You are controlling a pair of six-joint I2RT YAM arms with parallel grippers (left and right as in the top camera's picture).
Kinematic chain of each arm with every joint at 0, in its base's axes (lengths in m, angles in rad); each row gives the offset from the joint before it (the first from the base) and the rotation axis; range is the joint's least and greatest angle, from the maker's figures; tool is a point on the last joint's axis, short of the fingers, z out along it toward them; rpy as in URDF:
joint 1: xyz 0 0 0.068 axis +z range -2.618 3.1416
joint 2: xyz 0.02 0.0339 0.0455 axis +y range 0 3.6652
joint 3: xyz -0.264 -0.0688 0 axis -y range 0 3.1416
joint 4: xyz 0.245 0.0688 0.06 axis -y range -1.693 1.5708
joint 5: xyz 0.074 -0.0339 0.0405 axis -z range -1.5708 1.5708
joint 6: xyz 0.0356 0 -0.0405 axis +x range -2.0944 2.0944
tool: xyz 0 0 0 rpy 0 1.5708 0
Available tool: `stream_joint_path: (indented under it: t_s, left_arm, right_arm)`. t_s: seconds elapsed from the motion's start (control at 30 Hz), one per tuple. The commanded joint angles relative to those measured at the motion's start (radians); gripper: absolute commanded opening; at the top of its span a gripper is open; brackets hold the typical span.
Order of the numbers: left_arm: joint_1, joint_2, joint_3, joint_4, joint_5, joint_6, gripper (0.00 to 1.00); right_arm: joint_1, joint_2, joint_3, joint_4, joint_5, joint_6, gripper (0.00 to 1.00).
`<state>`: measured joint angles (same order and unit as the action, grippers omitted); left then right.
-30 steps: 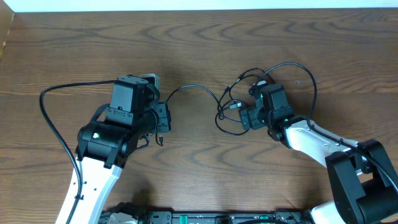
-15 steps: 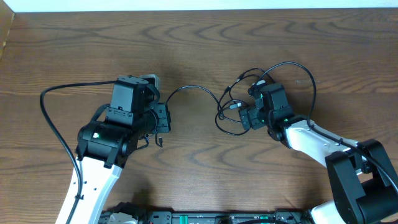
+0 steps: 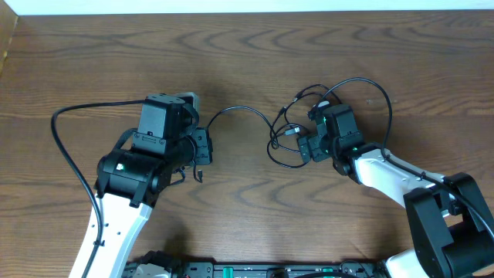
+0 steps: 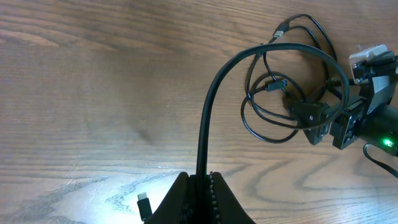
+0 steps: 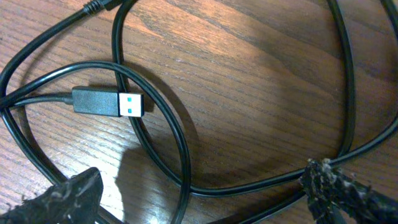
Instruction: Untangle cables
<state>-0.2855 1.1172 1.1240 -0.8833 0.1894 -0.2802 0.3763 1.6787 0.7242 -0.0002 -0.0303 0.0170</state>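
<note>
A thin black cable (image 3: 239, 110) arcs from my left gripper (image 3: 205, 143) across to a tangle of black loops (image 3: 287, 133) at the table's middle right. In the left wrist view my left gripper (image 4: 200, 182) is shut on that cable (image 4: 208, 106), and a small plug end (image 4: 143, 205) lies just left of the fingers. My right gripper (image 3: 305, 145) sits low over the tangle. In the right wrist view it (image 5: 202, 194) stands wide open, with several black strands (image 5: 249, 183) running between its fingertips (image 5: 69, 194). A USB plug (image 5: 111, 102) with a blue insert lies just ahead.
The wooden table (image 3: 247, 54) stretches bare behind both arms. A thick black arm cable (image 3: 65, 147) loops out left of the left arm. The right arm's white link (image 3: 386, 174) reaches in from the lower right.
</note>
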Motion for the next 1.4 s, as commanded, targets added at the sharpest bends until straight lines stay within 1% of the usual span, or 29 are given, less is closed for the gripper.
stream_joint_path:
  t_s: [0.0,0.07,0.1,0.2,0.3,0.37,0.43,0.47,0.5,0.67,0.83,1.03,1.07,1.1,1.23,1.37]
  left_arm:
    - [-0.002,0.005,-0.008,-0.002,0.013,0.014,0.08]
    - [-0.002,0.005,-0.008,-0.003,0.013,0.014,0.08]
    - [-0.002,0.005,-0.008,-0.002,0.013,0.014,0.08]
    - [-0.002,0.005,-0.008,-0.002,0.012,0.014,0.08]
    - [-0.002,0.005,-0.008,-0.002,0.012,0.014,0.08]
    - [-0.002,0.005,-0.008,-0.002,0.012,0.014,0.08]
    - [-0.002,0.005,-0.008,-0.002,0.012,0.014,0.08]
    - [-0.002,0.005,-0.008,-0.002,0.012,0.014,0.08]
    - [-0.002,0.005,-0.008,-0.002,0.012,0.014,0.08]
    - [-0.002,0.005,-0.008,-0.002,0.012,0.014,0.08]
    - [-0.002,0.005,-0.008,-0.002,0.011,0.014,0.08]
    - [-0.002,0.017,-0.008,-0.002,0.000,0.019,0.08]
    - [-0.002,0.032,-0.008,-0.002,0.000,0.019,0.08]
    - [-0.002,0.043,-0.008,-0.002,0.000,0.019,0.08]
    - [-0.002,0.098,-0.008,-0.002,0.000,0.019,0.09]
    - [-0.002,0.177,-0.008,0.005,-0.009,0.026,0.09]
  right_arm:
    - [0.004,0.011,-0.004,-0.005,-0.006,-0.003,0.95]
    - [0.004,0.011,-0.004,-0.019,-0.006,-0.005,0.88]
    - [0.004,0.016,-0.004,-0.035,-0.006,-0.016,0.81]
    - [0.004,0.029,-0.005,-0.048,-0.006,-0.014,0.74]
    - [0.004,0.047,-0.004,-0.047,-0.007,0.009,0.73]
    - [0.005,0.060,-0.004,-0.045,-0.016,0.012,0.42]
    - [0.005,0.061,-0.004,-0.043,-0.027,0.012,0.16]
    - [0.005,0.061,-0.004,-0.040,-0.035,0.013,0.06]
    - [0.005,0.061,-0.002,-0.037,-0.044,0.031,0.01]
    - [0.005,0.039,0.033,-0.045,-0.045,0.096,0.01]
    - [0.005,-0.054,0.130,-0.117,-0.040,0.102,0.01]
    - [0.001,-0.168,0.326,-0.307,0.031,0.101,0.01]
    - [0.000,-0.196,0.400,-0.380,0.082,0.101,0.01]
    - [0.000,-0.205,0.433,-0.412,0.108,0.101,0.01]
    - [-0.003,-0.224,0.542,-0.512,0.183,0.098,0.01]
    - [-0.006,-0.233,0.614,-0.584,0.261,0.098,0.01]
